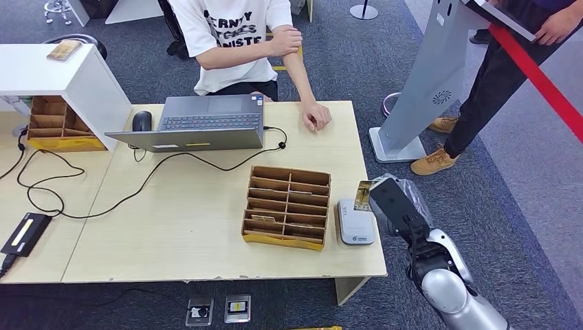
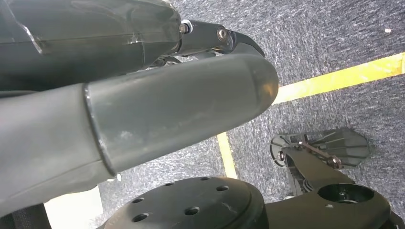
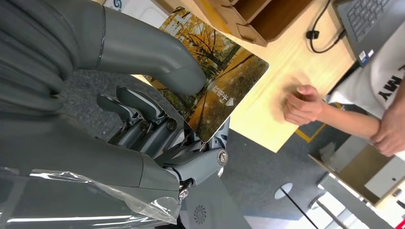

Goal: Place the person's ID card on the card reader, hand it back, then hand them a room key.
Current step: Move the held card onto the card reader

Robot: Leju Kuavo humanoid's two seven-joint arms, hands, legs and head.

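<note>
My right hand [image 1: 393, 201] is off the table's right end, just right of the white card reader [image 1: 355, 222]. Between thumb and fingers it pinches a card printed with autumn trees [image 1: 362, 195], held above the table's edge. In the right wrist view my right hand [image 3: 143, 119] grips that card [image 3: 217, 83], thumb on its face, its free end towards the person's fist [image 3: 302, 104] on the table. The reader's top is bare. My left hand [image 2: 157, 105] hangs over the carpet with nothing in it.
A seated person [image 1: 237, 41] rests a hand [image 1: 316, 117] on the wooden table [image 1: 179, 220]. A cardboard organiser [image 1: 287, 206] stands left of the reader, and a laptop [image 1: 199, 124] with mouse and cables lies behind. A kiosk [image 1: 430, 82] and another person stand at right.
</note>
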